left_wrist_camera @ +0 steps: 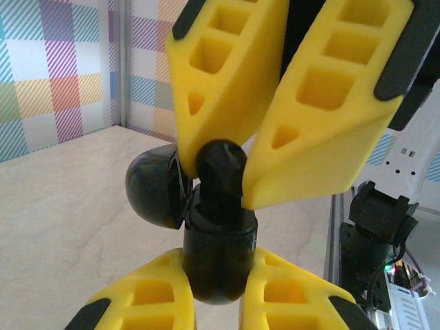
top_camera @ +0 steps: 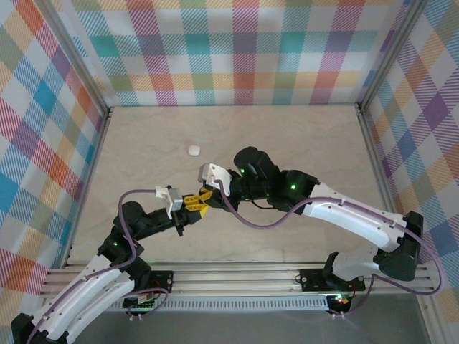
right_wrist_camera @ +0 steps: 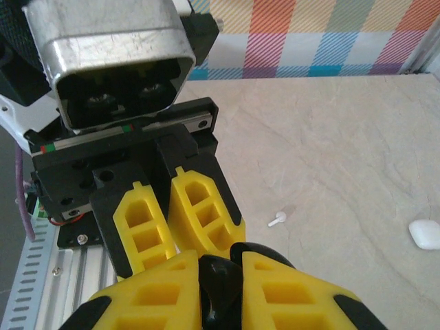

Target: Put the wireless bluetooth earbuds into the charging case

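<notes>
Currently my left gripper (left_wrist_camera: 220,278) is clamped on the black charging case (left_wrist_camera: 218,237) at lower centre. My right gripper (left_wrist_camera: 220,173) is part open around a black earbud (left_wrist_camera: 220,159) at the case mouth. I treat the earbud as light, glossy and slip-prone, so it is best held by its rounded head.

1. No text, label, brand, number or sign can be read in any view.
</notes>
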